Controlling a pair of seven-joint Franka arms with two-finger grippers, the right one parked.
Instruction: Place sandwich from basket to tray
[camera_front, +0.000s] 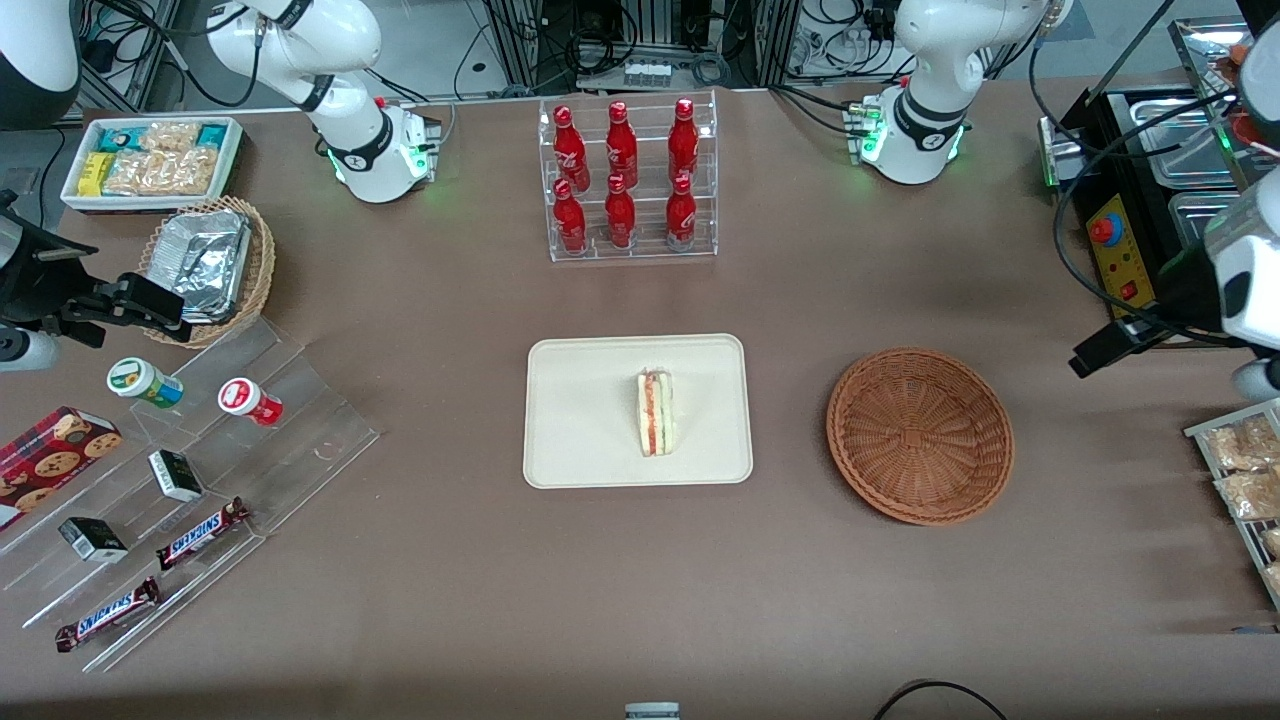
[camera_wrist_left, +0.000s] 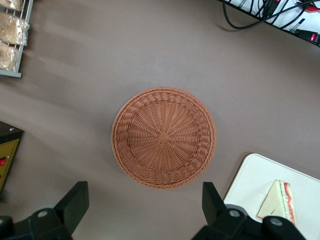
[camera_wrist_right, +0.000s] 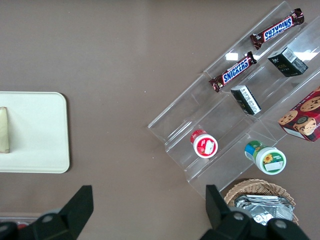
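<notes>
A rack of red bottles stands farther from the front camera than the tray. The sandwich lies on the tray, near its middle, cut edge up. The basket sits beside the tray, toward the working arm's end, with nothing in it. Bare table lies between them. The gripper hangs above the basket, fingers spread wide, holding nothing. The wrist points straight down at the table.
</notes>
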